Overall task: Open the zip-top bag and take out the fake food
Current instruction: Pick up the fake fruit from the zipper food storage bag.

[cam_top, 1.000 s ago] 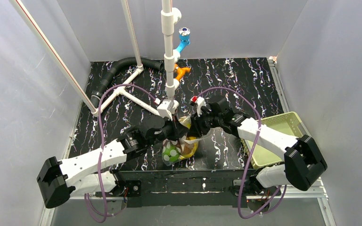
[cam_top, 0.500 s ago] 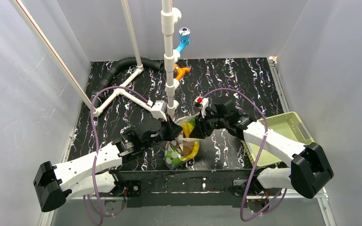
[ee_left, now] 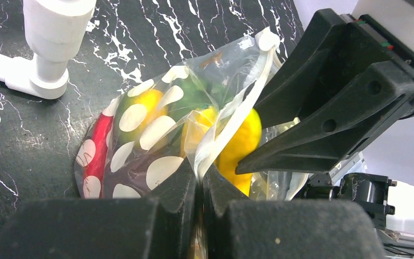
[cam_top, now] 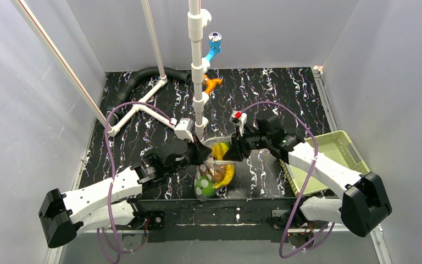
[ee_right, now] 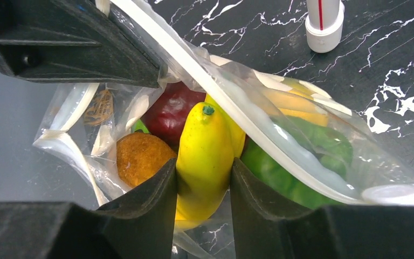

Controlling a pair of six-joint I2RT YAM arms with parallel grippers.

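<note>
Right wrist: right fingers [ee_right: 148, 213] clamp one yellow banana [ee_right: 205, 156] in one bag [ee_right: 259, 116]; left fingers [ee_left: 175, 191] pinch its rim.

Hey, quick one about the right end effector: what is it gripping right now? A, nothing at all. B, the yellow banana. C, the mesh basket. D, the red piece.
B: in the right wrist view the right end effector has its two fingers pressed against either side of the yellow banana, inside the opened bag.
</note>
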